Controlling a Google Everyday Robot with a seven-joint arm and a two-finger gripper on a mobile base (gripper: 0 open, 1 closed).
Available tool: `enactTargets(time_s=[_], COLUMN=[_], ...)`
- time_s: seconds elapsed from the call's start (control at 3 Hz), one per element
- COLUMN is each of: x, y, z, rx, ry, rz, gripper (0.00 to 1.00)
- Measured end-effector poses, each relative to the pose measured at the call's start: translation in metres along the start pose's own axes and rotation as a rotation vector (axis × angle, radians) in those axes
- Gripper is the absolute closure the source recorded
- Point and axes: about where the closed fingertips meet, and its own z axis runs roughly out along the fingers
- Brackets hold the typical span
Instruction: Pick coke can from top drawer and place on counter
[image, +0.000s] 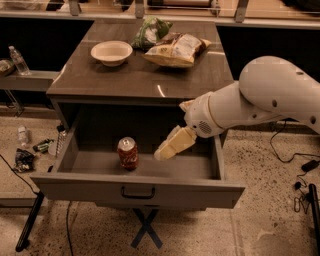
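Note:
The coke can (128, 153) is red with a silver top and stands upright on the floor of the open top drawer (90, 186), left of centre. The drawer is pulled fully out, with a dark pull handle on its front panel. My gripper (161, 153) hangs over the drawer's middle, a little to the right of the can and about level with it, not touching it. The white arm reaches in from the right. The counter (125, 77) is the dark glossy top above the drawer.
On the counter stand a white bowl (111, 52), a yellow chip bag (176, 49) and a green bag (150, 31). A clear water bottle (18, 60) stands on a ledge at far left. Litter and cables lie on the speckled floor.

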Motion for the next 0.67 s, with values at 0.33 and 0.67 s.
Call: enactTargets(time_s=[0.33, 0.67], x=[0.0, 0.006], y=[0.0, -0.005], z=[0.0, 0.016], rx=[0.0, 0.007], ry=[0.0, -0.021], rz=[0.0, 0.018], gripper=[0.0, 0.0])
